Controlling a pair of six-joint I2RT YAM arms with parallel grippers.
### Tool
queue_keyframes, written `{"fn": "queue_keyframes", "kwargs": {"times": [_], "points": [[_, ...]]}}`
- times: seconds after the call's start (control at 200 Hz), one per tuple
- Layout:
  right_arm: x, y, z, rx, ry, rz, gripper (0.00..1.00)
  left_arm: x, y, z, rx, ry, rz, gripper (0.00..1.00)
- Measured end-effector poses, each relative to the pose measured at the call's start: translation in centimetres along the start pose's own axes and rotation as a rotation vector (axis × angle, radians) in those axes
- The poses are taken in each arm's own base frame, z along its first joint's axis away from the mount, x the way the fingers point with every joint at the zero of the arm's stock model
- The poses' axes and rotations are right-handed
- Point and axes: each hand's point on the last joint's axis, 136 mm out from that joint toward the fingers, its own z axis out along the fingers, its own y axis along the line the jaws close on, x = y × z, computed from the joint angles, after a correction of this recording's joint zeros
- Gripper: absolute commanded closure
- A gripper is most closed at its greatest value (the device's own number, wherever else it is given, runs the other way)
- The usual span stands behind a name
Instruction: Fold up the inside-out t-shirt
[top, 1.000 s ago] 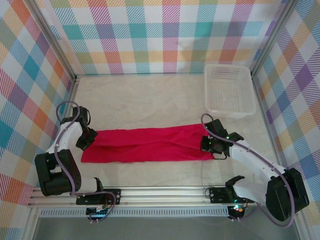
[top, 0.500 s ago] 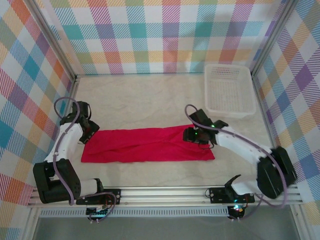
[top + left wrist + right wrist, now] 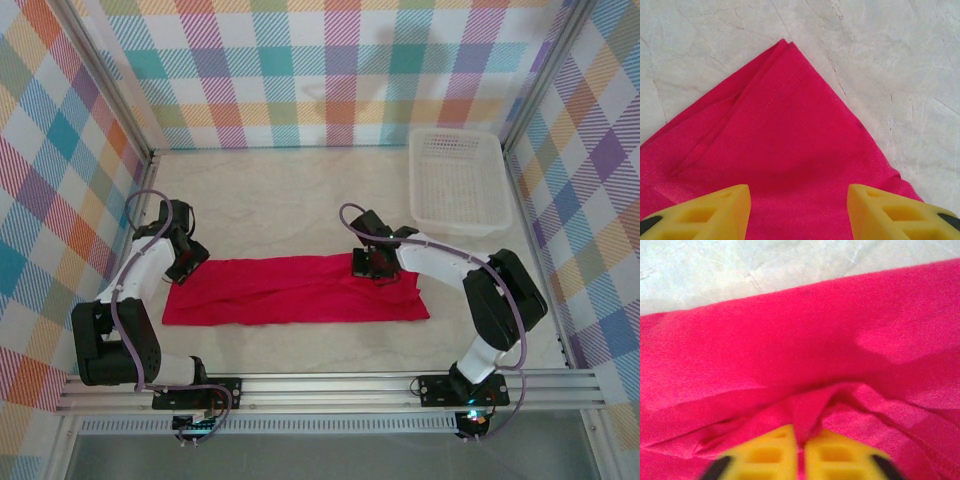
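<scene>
The inside-out t-shirt (image 3: 290,290) lies as a long crimson strip across the middle of the table. My left gripper (image 3: 185,262) hovers open over its far left corner. In the left wrist view both yellow fingertips (image 3: 715,210) stand wide apart above flat red fabric (image 3: 785,130), holding nothing. My right gripper (image 3: 365,265) sits on the shirt's far edge, right of centre. In the right wrist view the right gripper (image 3: 801,452) is shut, with a raised ridge of the red cloth (image 3: 790,340) pinched between the yellow fingers (image 3: 765,455). I see no tag.
A white lattice basket (image 3: 458,182) stands at the back right, just beyond the right arm. Pale marbled tabletop (image 3: 280,200) stretches behind the shirt. Metal frame posts and plaid walls close in the left, right and back sides.
The right gripper slid left along the shirt's far edge from its right end, opened, then shut on a fold. The left gripper opened and shifted slightly toward the far left corner.
</scene>
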Motion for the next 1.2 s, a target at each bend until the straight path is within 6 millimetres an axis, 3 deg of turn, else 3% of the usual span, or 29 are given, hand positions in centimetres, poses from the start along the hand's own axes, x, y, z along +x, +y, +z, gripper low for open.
{"fn": "queue_keyframes", "kwargs": {"times": [0.21,0.37,0.44,0.51,0.61,0.675,0.79,0.925,1.025,1.095,1.2], "points": [[1.4,1.5,-2.5,0.003,-0.028,-0.012,1.0,0.3,-0.2,0.3,-0.001,0.009,0.009,0.46],[5.3,2.2,-4.8,-0.032,-0.049,0.018,1.0,0.1,-0.6,0.3,0.014,0.001,0.007,0.46],[7.5,1.9,-4.6,-0.025,-0.029,0.036,0.81,0.2,-0.7,0.3,0.018,0.005,0.008,0.47],[9.7,1.8,-4.0,-0.007,0.001,0.033,0.73,0.2,-0.8,0.3,0.02,0.006,0.009,0.46],[11.5,2.1,-3.9,0.02,0.014,0.017,0.72,0.5,-0.8,0.4,0.021,0.009,0.015,0.47],[11.8,2.0,-4.3,0.045,0.007,0.014,0.6,0.6,-0.9,0.4,0.025,0.013,0.018,0.46],[9.5,1.5,-5.6,0.079,-0.051,0.012,0.48,0.8,-1.1,0.4,0.032,0.02,0.02,0.46],[2.7,-0.4,-5.8,0.07,-0.125,0.103,0.48,0.8,-1.3,0.4,0.043,0.024,0.021,0.46],[-1.4,-2.2,-3.8,0.113,-0.127,0.119,0.47,0.7,-1.7,0.4,0.057,0.02,0.023,0.47],[-2.4,-2.5,-1.7,0.134,-0.09,0.086,0.48,0.9,-2.0,0.5,0.062,0.027,0.027,0.46],[-1.4,-2.4,1.1,0.146,-0.001,0.012,0.48,1.2,-2.1,1.0,0.057,0.044,0.034,0.46]]}}
